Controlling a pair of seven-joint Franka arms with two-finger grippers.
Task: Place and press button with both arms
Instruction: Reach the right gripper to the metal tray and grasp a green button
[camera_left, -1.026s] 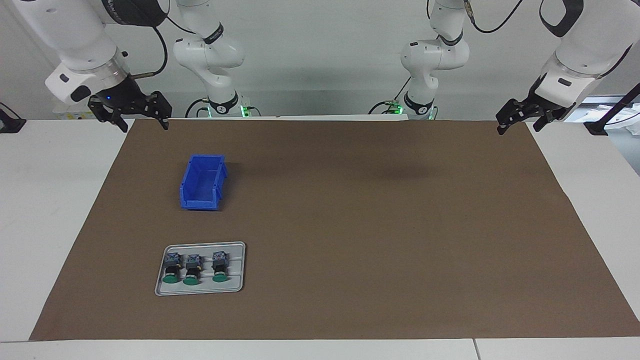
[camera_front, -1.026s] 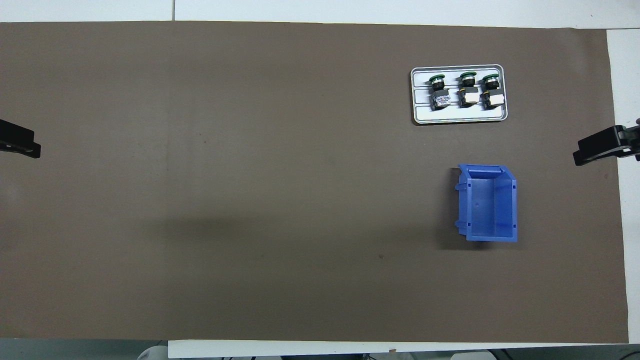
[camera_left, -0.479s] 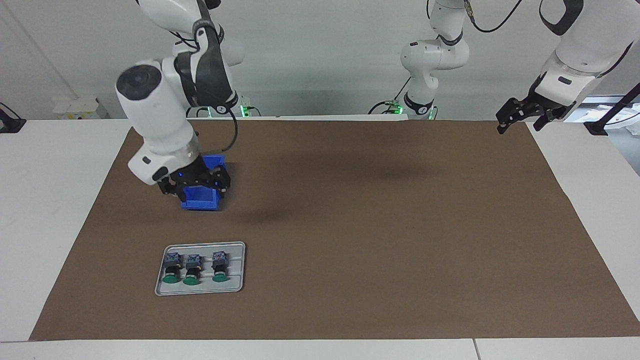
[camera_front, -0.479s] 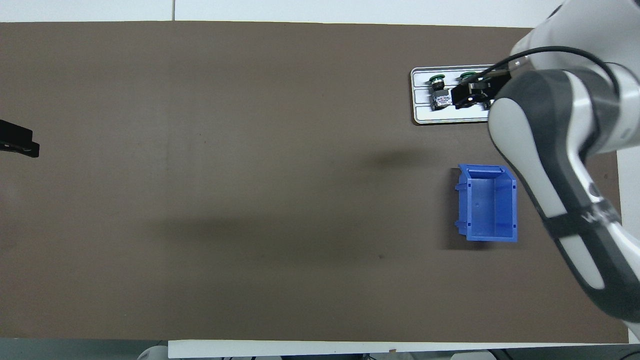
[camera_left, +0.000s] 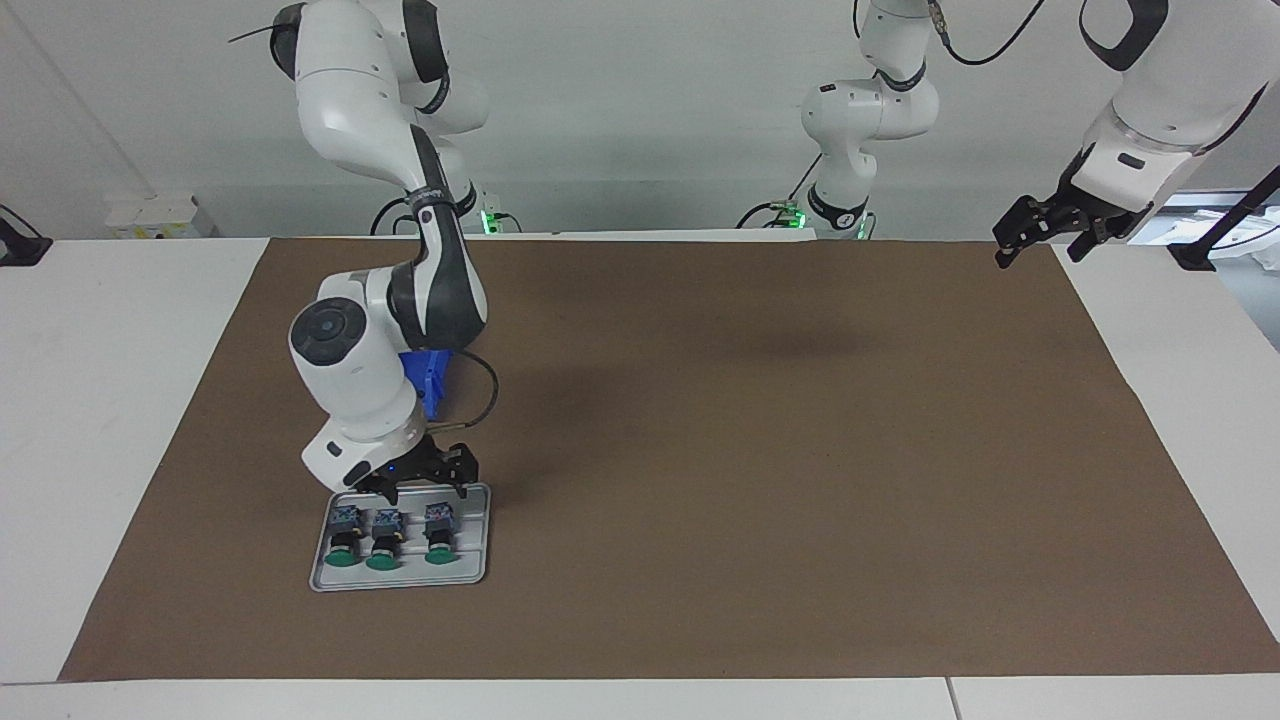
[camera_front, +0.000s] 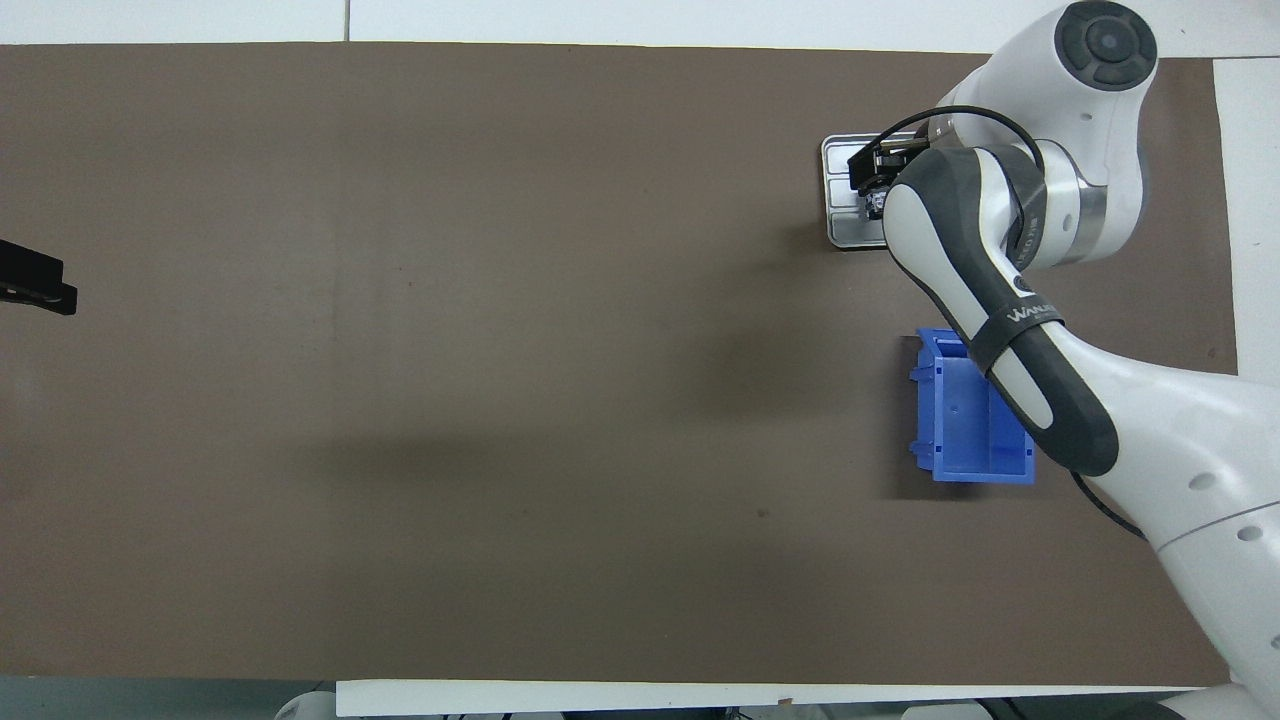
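Buttons (camera_left: 384, 536): three, side by side on one grey tray (camera_left: 479, 535).
Right gripper (camera_left: 427, 487): spread wide over tray.
Left gripper (camera_left: 1036, 235): waiting; spread wide.
Blue bin (camera_front: 955, 435): one.

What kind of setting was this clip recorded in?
Most likely a robotics lab bench. Two white arms stand at a white table covered by a brown mat; the right gripper hangs over a tray of push-buttons near a blue bin, and the left gripper waits.
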